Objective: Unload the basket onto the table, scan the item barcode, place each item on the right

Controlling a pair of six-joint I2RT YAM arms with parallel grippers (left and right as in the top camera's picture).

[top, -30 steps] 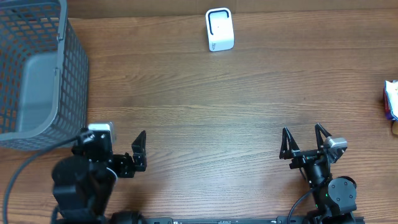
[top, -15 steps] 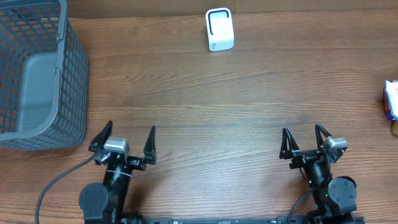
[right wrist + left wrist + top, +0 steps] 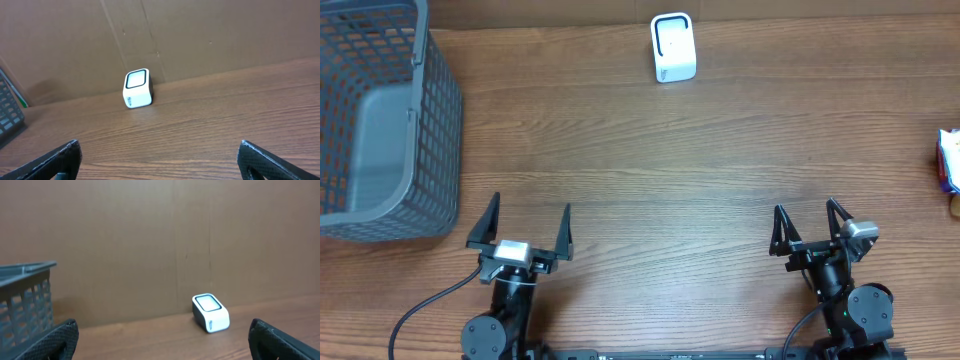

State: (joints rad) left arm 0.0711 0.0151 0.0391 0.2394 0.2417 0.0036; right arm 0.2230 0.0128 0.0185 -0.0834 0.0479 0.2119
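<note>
Left gripper (image 3: 530, 204): black, two-fingered, at the near edge of the brown wood-grain table (image 3: 650, 170). Fingers were released, spread wide, grasping nothing.

Right gripper (image 3: 805, 208): black, two-fingered, near edge, right side. Fingers were likewise released and empty.

Small white box-shaped barcode scanner with a dark-rimmed window (image 3: 672, 47): stood at the far middle of the table, close to the brown cardboard back wall (image 3: 150, 245), well apart from both grippers.

Multicoloured item (image 3: 948, 160): lay at the right edge, cut off by the overhead view; kind could not be told.

Grey plastic mesh basket (image 3: 440, 130): far left.
</note>
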